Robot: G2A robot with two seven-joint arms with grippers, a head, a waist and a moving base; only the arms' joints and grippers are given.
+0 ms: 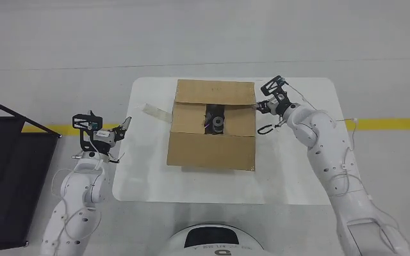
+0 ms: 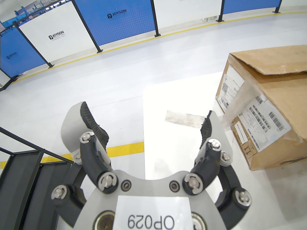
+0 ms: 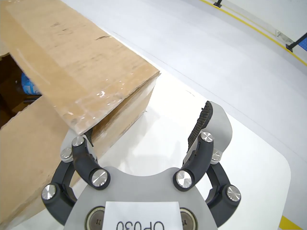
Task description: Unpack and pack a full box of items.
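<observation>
Opening the box (image 1: 211,137) looks to be the step in hand, since its flaps lie only partly parted over a dark item (image 1: 216,121) in the gap. From the top view, the right gripper (image 1: 262,107) sits against the box's corner. The left gripper (image 1: 123,127) hangs over the edge of the surface (image 1: 154,173), well apart from the box, with a strip of tape (image 1: 155,112) between them. From the left wrist view, the left gripper (image 2: 147,111) stands spread with nothing in it; the strip of tape (image 2: 184,119) lies just ahead of it and the box (image 2: 275,92) beyond, off to one side. From the right wrist view, the right gripper (image 3: 148,120) is spread too, one finger tucked under the corner of a flap (image 3: 72,56), the other finger (image 3: 200,123) free beside the box. Next, I judge, that flap wants lifting up and outward, without dragging the box, so the dark item can be reached.
</observation>
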